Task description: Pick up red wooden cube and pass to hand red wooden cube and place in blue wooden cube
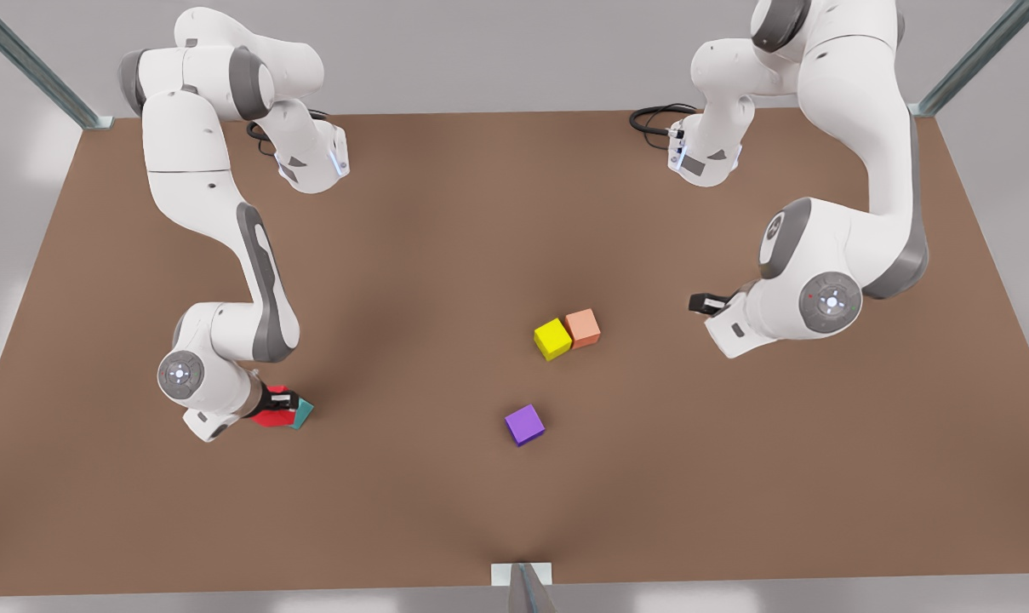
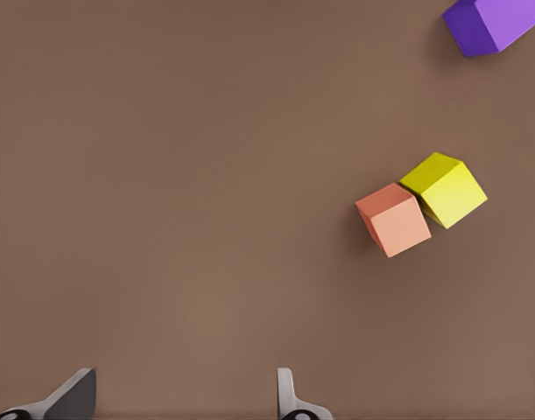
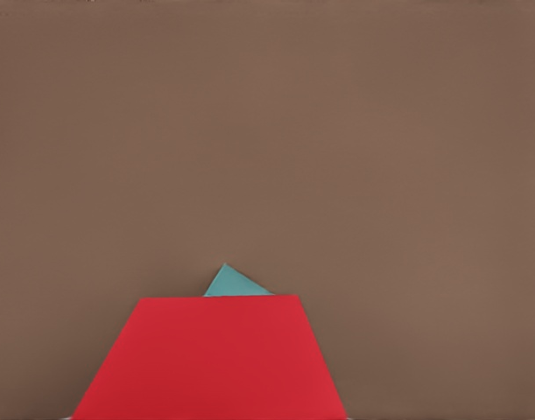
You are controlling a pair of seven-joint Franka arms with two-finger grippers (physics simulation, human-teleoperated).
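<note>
Red wooden cube (image 1: 265,416) sits gripped in the right hand (image 1: 281,400) at the front view's left, above the blue wooden cube (image 1: 302,414) on the worktop (image 1: 446,213). Left hand (image 2: 184,398) waits, fingers apart, near the salmon-orange cube (image 1: 583,327).

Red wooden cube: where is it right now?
Front view's left, near the table's front edge: the red wooden cube sits at the right gripper, over the blue wooden cube, far from the purple cube.

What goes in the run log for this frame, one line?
right hand: over red wooden cube, above blue wooden cube | left hand: open, waiting near the yellow cube and salmon cube
</note>
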